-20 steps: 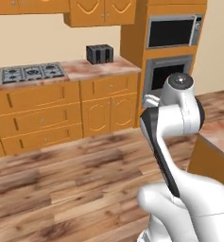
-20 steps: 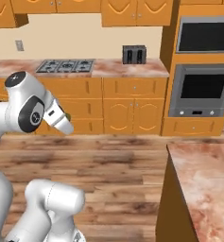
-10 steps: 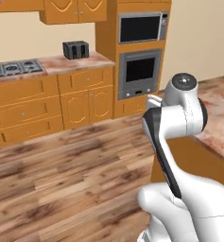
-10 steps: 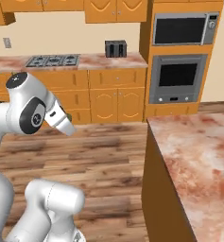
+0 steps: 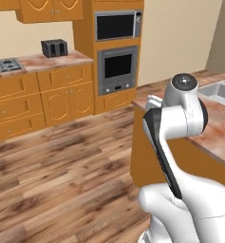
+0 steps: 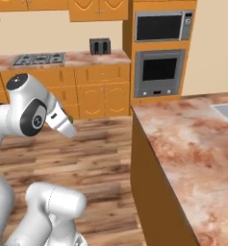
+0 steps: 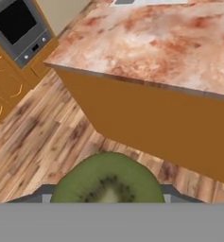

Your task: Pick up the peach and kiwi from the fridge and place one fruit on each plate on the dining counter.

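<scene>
The kiwi (image 7: 107,182), olive-green with a dark seeded middle, sits low in the hand view between the two dark fingertips (image 7: 172,193). My gripper (image 7: 107,198) is shut on it. From the right base view the gripper (image 6: 67,126) hangs over the wooden floor, left of the dining counter (image 6: 192,144), with a sliver of green at its tip. The pinkish-red marbled counter (image 7: 156,42) with orange sides lies ahead of the hand, and its grey sink (image 5: 220,88) is at the far end. The peach, the plates and the fridge are out of view.
A wall oven with a microwave above it (image 6: 159,69) stands in an orange cabinet column at the back. Left of it run the wall counter (image 5: 47,61), a black toaster (image 5: 54,47) and the stove (image 6: 38,58). Wooden floor (image 5: 61,161) lies between me and the cabinets.
The whole scene has slid to the left as the base moved: the oven column has shifted leftwards and the dining counter has come further into view. The arm holds its pose with the kiwi.
</scene>
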### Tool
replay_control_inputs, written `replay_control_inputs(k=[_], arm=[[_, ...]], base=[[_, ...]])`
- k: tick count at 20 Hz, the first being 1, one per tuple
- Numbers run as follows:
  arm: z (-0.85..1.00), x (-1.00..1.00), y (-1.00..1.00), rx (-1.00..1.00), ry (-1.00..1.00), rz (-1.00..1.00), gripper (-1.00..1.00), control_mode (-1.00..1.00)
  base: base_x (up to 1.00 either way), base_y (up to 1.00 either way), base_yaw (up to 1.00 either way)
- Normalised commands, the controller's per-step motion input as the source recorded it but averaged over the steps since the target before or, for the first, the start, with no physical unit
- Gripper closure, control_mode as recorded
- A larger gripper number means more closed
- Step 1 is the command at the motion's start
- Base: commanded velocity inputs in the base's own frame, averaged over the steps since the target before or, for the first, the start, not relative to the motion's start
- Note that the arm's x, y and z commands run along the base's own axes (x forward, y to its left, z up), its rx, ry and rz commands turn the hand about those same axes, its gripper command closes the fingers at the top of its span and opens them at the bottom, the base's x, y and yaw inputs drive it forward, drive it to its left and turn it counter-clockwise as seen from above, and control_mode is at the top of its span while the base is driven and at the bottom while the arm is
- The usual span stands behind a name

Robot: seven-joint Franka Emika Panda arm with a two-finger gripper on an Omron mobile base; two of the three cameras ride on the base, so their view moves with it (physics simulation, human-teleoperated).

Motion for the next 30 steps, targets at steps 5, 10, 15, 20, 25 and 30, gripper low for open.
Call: replay_control_inputs(k=[5,10,15,20,25,30], arm=[[0.00,0.00,0.00,0.00,0.00,0.00,1.00,1.00],[0.00,0.00,0.00,0.00,0.00,0.00,1.00,1.00],[0.00,0.00,0.00,0.00,0.00,0.00,1.00,1.00],[0.00,0.00,0.00,0.00,0.00,0.00,1.00,1.00],[0.00,0.00,0.00,0.00,0.00,0.00,1.00,1.00],[0.00,0.00,0.00,0.00,0.00,0.00,1.00,1.00]], base=[[-0.59,-0.29,-0.23],[-0.61,-0.35,-0.21],[-0.40,-0.36,-0.20],[-0.06,-0.43,-0.13],[0.00,-0.64,-0.01],[-0.16,-0.76,0.00]])
